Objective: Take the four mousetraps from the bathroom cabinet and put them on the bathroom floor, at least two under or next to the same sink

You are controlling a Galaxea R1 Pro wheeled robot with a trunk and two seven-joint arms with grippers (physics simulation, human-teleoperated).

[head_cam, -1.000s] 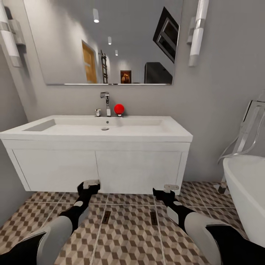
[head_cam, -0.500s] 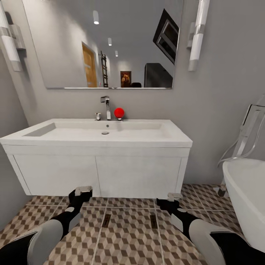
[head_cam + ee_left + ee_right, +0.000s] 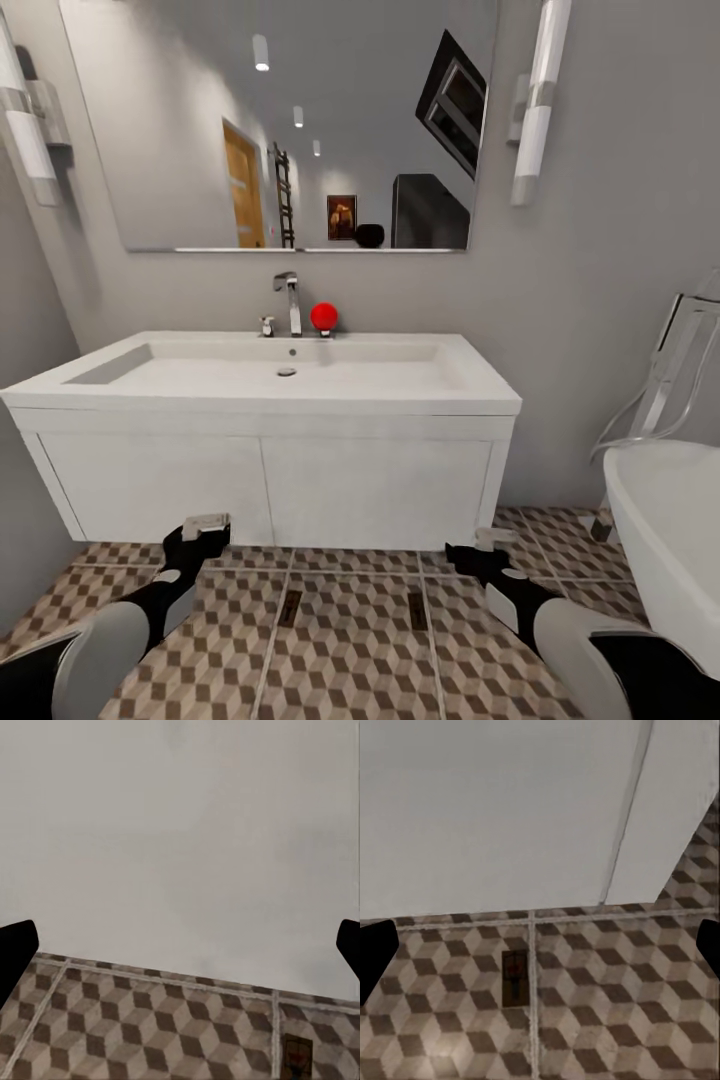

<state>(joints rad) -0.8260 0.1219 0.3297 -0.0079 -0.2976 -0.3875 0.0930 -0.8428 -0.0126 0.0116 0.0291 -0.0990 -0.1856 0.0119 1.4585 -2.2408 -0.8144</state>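
Two mousetraps lie flat on the bathroom floor (image 3: 350, 660) just in front of the sink (image 3: 270, 385): one dark-brown board (image 3: 291, 607) on the left and another (image 3: 417, 610) on the right. My left gripper (image 3: 205, 524) hovers low before the left cabinet door, open and empty. My right gripper (image 3: 487, 541) hovers near the sink unit's right corner, also open and empty. The left wrist view has a mousetrap (image 3: 298, 1057) on the tiles beyond the wide-apart fingers (image 3: 15, 952). In the right wrist view a mousetrap (image 3: 514, 979) lies between the spread fingers (image 3: 375, 952).
The sink unit has two shut white doors (image 3: 375, 490), a chrome tap (image 3: 290, 300) and a red ball (image 3: 323, 316) on its rim. A white bathtub (image 3: 665, 540) stands at the right. A grey wall (image 3: 25, 500) closes the left side.
The whole view has shifted slightly, so the camera moved. Both arms have come back and lower, the left gripper drifting left. The two mousetraps stay where they lay.
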